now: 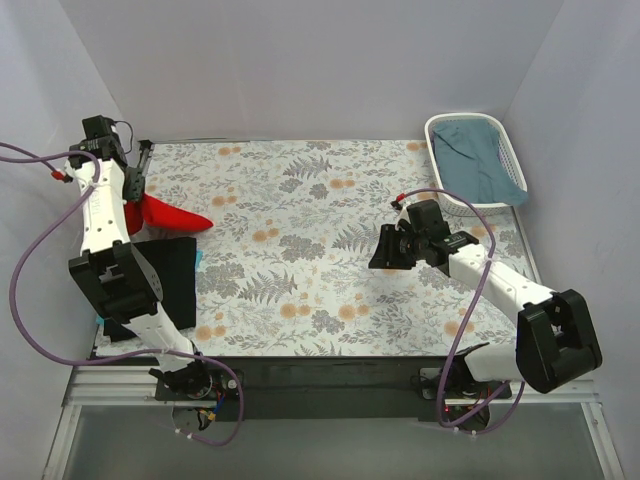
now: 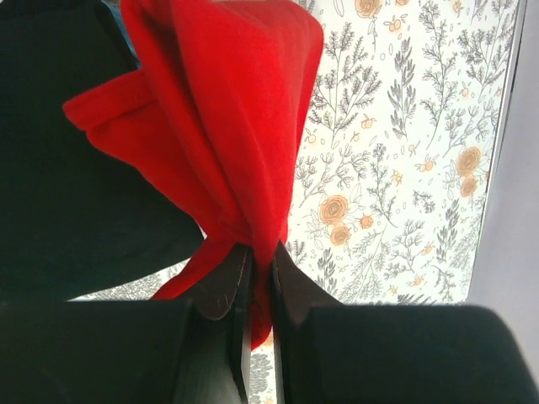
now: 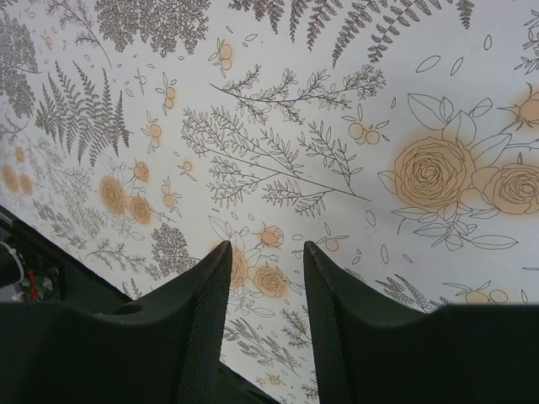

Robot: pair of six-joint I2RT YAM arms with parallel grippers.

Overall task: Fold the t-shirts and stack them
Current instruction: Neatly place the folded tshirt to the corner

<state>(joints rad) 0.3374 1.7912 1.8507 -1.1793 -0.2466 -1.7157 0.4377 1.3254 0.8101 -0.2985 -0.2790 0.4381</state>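
The red t-shirt [image 1: 170, 214] hangs bunched at the table's far left, lifted off the cloth. My left gripper [image 1: 136, 188] is shut on it; in the left wrist view the red t-shirt [image 2: 227, 126] drapes down from between the closed fingers, midway at the left gripper [image 2: 263, 257]. The black t-shirt [image 1: 165, 280] lies folded flat below it on the left edge and fills the left of the left wrist view [image 2: 76, 210]. My right gripper [image 1: 385, 250] is open and empty over the bare floral cloth, also seen in the right wrist view [image 3: 265, 252].
A white laundry basket [image 1: 438, 133] with teal-blue cloth [image 1: 480, 160] stands at the back right corner. The floral tablecloth [image 1: 310, 240] covers the table. White walls close in on the left, back and right.
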